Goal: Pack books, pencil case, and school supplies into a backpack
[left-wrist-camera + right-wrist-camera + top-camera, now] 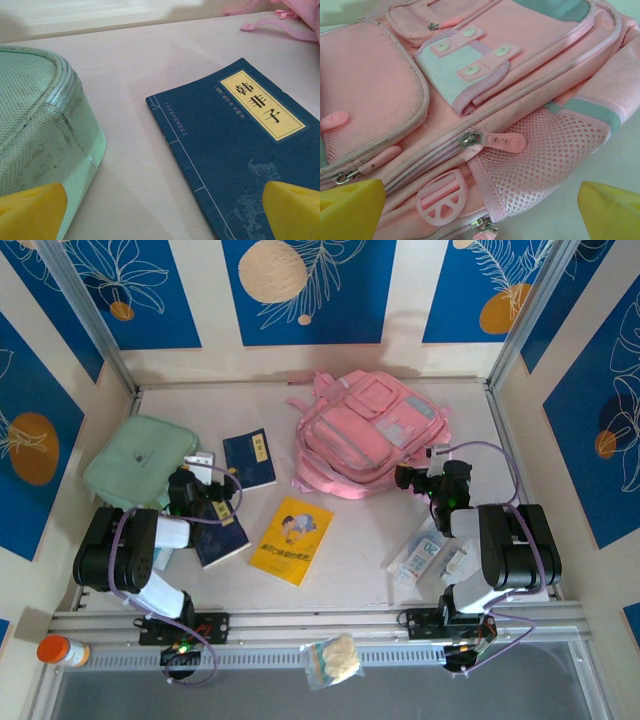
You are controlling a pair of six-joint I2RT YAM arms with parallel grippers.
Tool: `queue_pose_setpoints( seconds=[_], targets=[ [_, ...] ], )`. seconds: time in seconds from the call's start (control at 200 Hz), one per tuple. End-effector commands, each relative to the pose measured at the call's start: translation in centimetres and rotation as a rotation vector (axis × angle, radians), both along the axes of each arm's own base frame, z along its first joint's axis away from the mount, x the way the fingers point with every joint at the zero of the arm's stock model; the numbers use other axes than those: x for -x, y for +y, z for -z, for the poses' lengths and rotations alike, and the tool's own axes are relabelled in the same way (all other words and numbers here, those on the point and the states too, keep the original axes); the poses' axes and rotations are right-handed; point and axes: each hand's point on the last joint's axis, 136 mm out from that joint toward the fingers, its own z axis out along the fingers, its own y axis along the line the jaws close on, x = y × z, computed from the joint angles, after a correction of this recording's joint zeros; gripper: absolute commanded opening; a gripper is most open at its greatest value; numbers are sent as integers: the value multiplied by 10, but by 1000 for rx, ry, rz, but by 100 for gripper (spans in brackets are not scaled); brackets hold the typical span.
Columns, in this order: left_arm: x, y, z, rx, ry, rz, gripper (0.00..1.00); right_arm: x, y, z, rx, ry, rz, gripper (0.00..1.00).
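The navy book carries a yellow label printed with the black characters 韩非子; the small white lines beside it are too fine to read. The yellow book shows blue title print, probably Chinese, illegible from above.

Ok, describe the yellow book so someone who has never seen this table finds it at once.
Find the pink backpack at the far middle of the table. Come from it toward the near edge and slightly left: the yellow book lies flat there, askew. The navy books to its left are dark with small yellow labels; it alone is bright yellow with a cartoon cover.
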Motion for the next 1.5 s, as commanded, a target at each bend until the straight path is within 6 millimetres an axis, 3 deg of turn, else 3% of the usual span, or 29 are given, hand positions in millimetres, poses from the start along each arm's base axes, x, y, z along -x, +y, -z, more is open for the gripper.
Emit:
queue_pose_setpoints(
  seconds=[0.0, 0.985, 1.296, 1.496],
  targets=[
    [-4, 1, -5, -2, -17, 13, 99, -6, 2, -13, 9, -49, -18, 99],
    [-1, -5, -8, 0, -30, 50, 100, -7, 4, -18, 12, -39, -29, 99],
    [14, -14, -42, 6, -59, 108, 99, 1, -6, -44, -21, -9, 42, 99],
    [24, -7, -87, 142, -81, 25, 99, 9, -9, -77, -174, 5, 94, 99]
  ],
)
